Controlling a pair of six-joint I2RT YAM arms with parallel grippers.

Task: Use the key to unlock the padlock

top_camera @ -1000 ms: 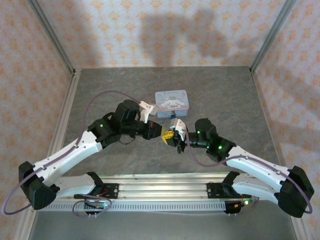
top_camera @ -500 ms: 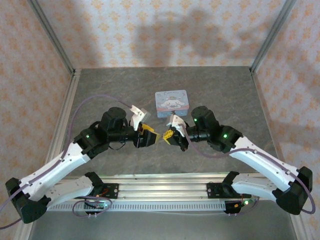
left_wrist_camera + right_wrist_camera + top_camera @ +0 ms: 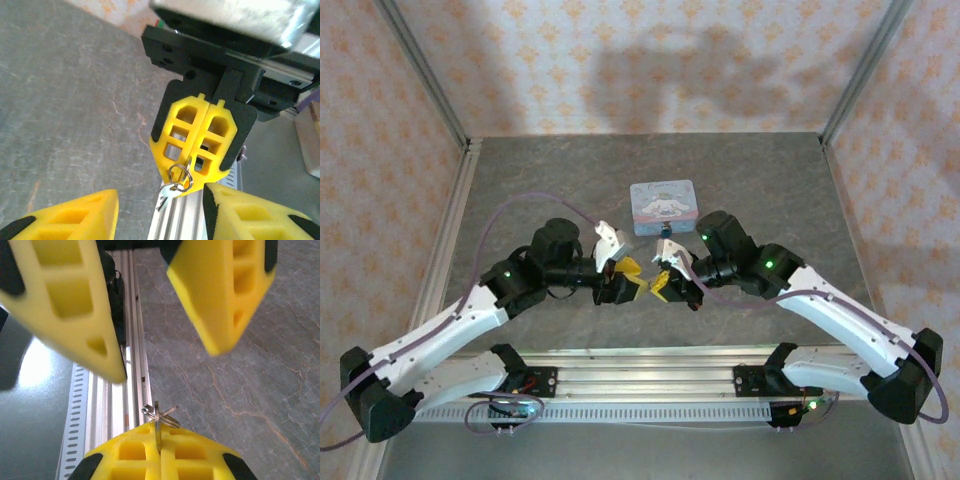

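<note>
My right gripper [image 3: 658, 283] is shut on the key [image 3: 167, 194], a small pale key on a wire ring [image 3: 180, 175]. In the right wrist view the right gripper [image 3: 159, 432] pinches one thin key blade between its yellow fingers, with the key ring [image 3: 160, 415] sticking out past the tips. My left gripper [image 3: 628, 278] faces it tip to tip, open. In the left wrist view the left gripper [image 3: 160, 212] has its fingers spread either side of the dangling key, not touching it. A small blue spot [image 3: 666, 233] lies just in front of the tin; I cannot tell if it is the padlock.
The pale-blue tin [image 3: 663, 205] with a cartoon lid lies behind the grippers. The aluminium rail [image 3: 640, 375] runs along the near edge below them. Metal posts and patterned walls bound the grey table [image 3: 770, 180].
The left gripper has opened and now stands around the key. The right gripper has shifted slightly toward the near edge, still holding the key.
</note>
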